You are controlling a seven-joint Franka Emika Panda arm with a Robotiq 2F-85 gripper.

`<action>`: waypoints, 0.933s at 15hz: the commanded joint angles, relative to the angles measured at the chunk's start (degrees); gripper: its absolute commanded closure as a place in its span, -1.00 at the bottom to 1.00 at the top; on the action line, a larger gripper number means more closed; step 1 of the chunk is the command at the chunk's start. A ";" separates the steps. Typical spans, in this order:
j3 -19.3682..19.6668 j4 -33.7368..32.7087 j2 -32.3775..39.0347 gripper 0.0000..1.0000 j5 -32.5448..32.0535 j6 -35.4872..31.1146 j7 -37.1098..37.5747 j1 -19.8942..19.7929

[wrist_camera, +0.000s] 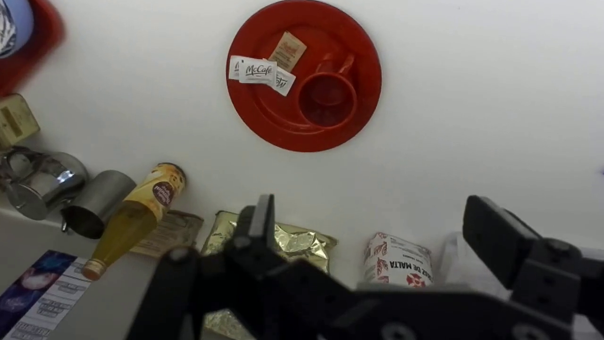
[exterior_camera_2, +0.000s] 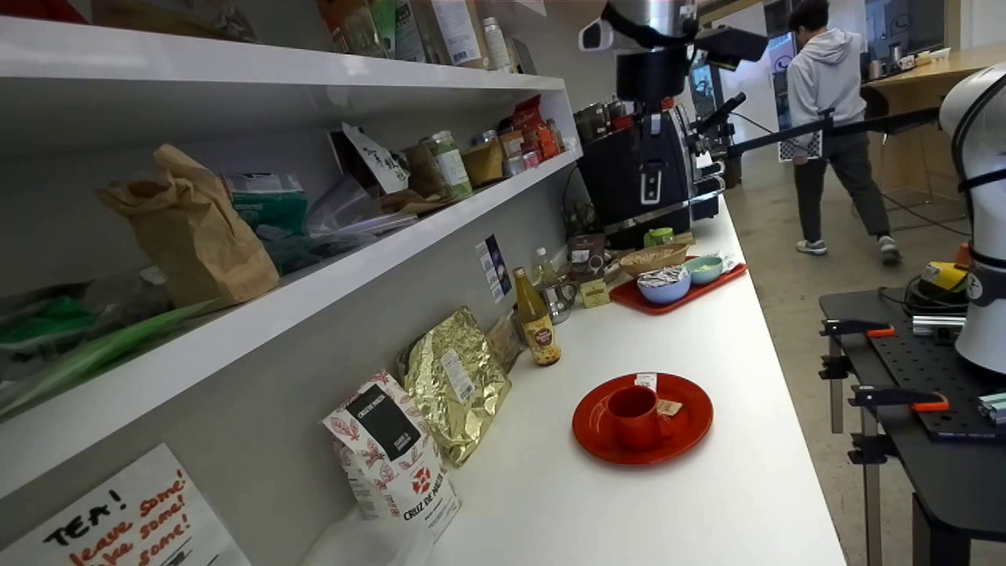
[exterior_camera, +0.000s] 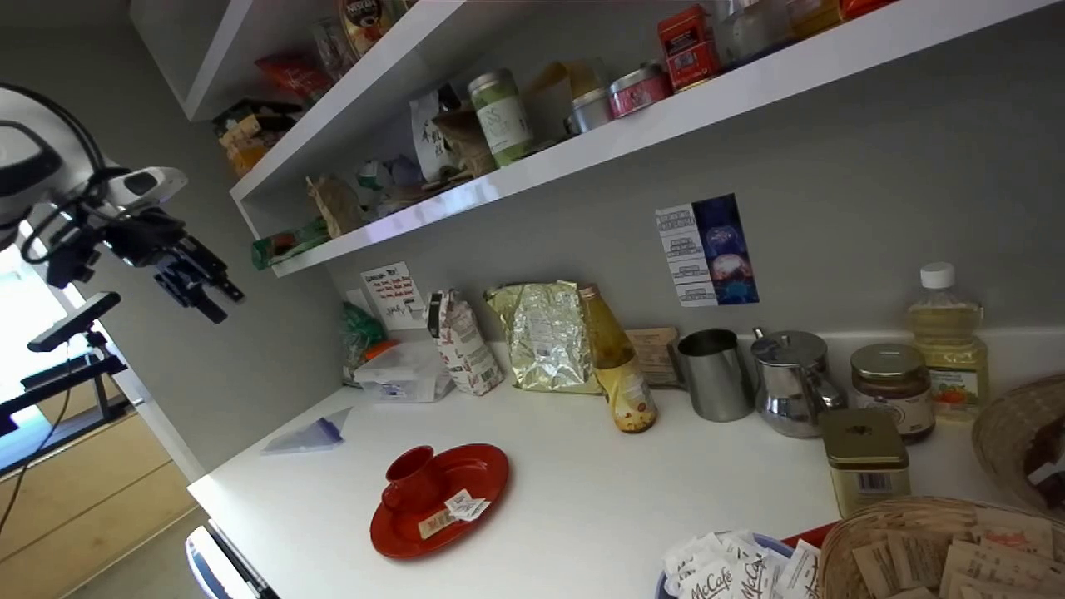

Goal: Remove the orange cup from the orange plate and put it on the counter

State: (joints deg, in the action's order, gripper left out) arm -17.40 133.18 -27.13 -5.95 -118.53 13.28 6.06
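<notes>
The orange cup (exterior_camera: 413, 482) stands upright on the orange plate (exterior_camera: 482, 466), off its middle, beside several small paper packets. Both show in an exterior view, the cup (exterior_camera_2: 633, 420) and the plate (exterior_camera_2: 692, 409), and in the wrist view, the cup (wrist_camera: 327, 101) mouth up and the plate (wrist_camera: 304, 139) around it. The plate lies on the white counter (exterior_camera: 582, 482). My gripper (exterior_camera: 225, 304) is high above the counter, well apart from cup and plate. In the wrist view its fingers (wrist_camera: 371, 203) are wide apart with nothing between them. It also shows in an exterior view (exterior_camera_2: 651, 185).
Along the wall stand a white-red bag (exterior_camera: 466, 341), a gold foil bag (exterior_camera: 545, 333), a yellow bottle (exterior_camera: 620, 366) and metal jugs (exterior_camera: 715, 378). A loaded wall shelf (exterior_camera_2: 314, 291) overhangs the counter's back. A red tray (exterior_camera_2: 684, 295) holds bowls.
</notes>
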 commanded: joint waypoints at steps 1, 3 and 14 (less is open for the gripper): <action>1.36 -2.40 9.72 -1.00 -1.12 -2.35 -1.33 0.33; 2.02 -1.40 13.32 -1.00 -1.13 -3.15 -1.50 0.58; 6.80 0.99 26.28 -1.00 -2.20 -8.56 3.78 0.15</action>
State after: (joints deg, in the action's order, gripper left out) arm -12.04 134.80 -3.65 -7.10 -124.53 14.28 6.12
